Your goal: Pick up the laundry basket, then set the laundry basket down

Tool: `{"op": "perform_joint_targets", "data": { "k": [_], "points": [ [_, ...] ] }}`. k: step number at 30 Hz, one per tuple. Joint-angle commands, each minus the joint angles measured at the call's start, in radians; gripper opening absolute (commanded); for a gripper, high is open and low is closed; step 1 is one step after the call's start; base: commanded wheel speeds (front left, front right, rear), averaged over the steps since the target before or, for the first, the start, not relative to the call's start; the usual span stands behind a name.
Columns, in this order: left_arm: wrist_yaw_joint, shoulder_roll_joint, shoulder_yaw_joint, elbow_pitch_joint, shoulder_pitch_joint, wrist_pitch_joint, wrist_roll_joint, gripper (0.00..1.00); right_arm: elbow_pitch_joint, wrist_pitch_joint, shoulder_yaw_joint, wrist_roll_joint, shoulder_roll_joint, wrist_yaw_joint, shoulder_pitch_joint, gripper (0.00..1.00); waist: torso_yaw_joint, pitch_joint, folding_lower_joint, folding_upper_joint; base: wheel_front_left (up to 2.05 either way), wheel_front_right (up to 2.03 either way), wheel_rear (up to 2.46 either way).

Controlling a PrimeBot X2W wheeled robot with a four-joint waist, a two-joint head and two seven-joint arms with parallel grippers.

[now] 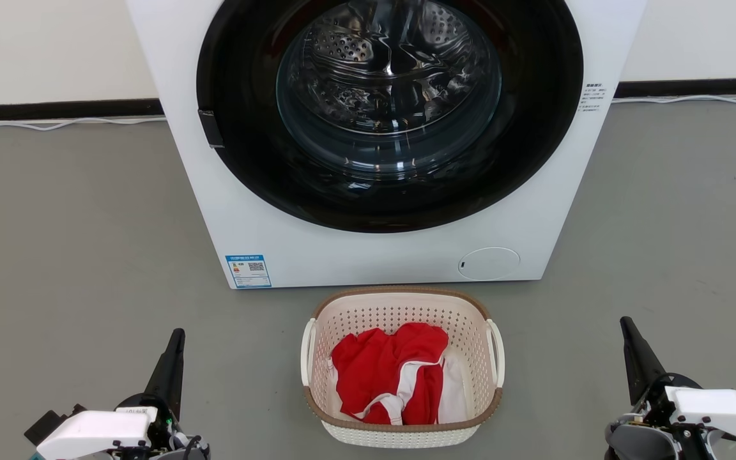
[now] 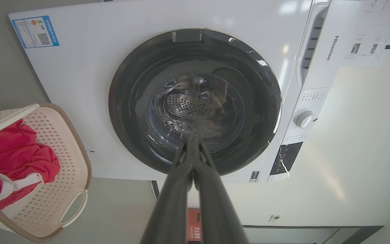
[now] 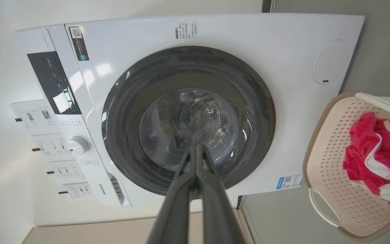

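Basket placement decides the move: the laundry basket (image 1: pixel 400 291) sits on the floor (image 1: pixel 74 243) just in front of the washer (image 1: pixel 266 211), midway between the two arms, with red and white cloth (image 1: pixel 381 364) inside. Its white handles face sideways, the left handle (image 1: pixel 307 351) toward the left gripper (image 1: pixel 178 334) and the right handle (image 1: pixel 498 351) toward the right gripper (image 1: pixel 625 322), so neither arm looks nearer. Both have their fingers pressed together on nothing and stand well apart from the basket, so each would likely have to come inward
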Motion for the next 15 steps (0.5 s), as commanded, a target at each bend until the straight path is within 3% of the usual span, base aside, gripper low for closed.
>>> {"op": "perform_joint_targets", "data": {
  "k": [1, 15],
  "points": [
    [-0.007, 0.010, 0.031, -0.029, -0.056, 0.006, 0.000, 0.00, -0.030, 0.008, 0.019, 0.007, -0.011, 0.007, -0.042, 0.00, 0.000, 0.000, 0.0000, 0.0000, 0.00, 0.00, 0.00],
    [-0.007, 0.010, 0.031, -0.029, -0.056, 0.006, 0.000, 0.00, -0.030, 0.008, 0.019, 0.007, -0.011, 0.007, -0.042, 0.00, 0.000, 0.000, 0.0000, 0.0000, 0.00, 0.00, 0.00]
  ]
}}
